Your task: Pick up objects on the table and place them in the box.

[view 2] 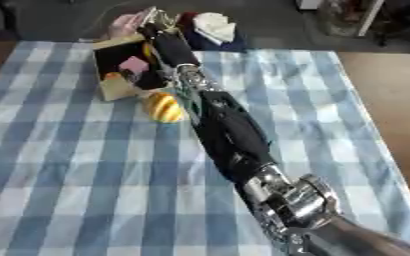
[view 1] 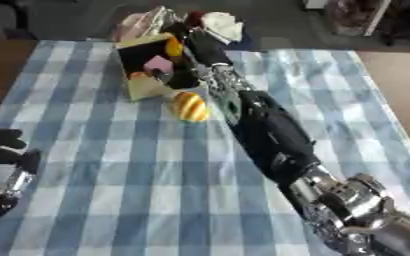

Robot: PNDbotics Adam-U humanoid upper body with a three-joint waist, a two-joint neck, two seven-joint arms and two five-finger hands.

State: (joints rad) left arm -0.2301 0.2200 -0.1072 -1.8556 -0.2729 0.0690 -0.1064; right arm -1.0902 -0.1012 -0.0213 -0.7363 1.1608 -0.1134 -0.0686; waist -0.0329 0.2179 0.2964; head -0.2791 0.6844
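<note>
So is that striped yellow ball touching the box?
Cannot tell. In the left eye view the striped ball sits right below the box and its corner flap, but neither view shows plain contact or a plain gap.

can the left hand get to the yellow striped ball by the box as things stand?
Probably yes. The left hand hovers at the lower left edge, and only bare checked cloth lies between it and the striped ball. The right arm passes just right of the ball, so space is tight there.
</note>
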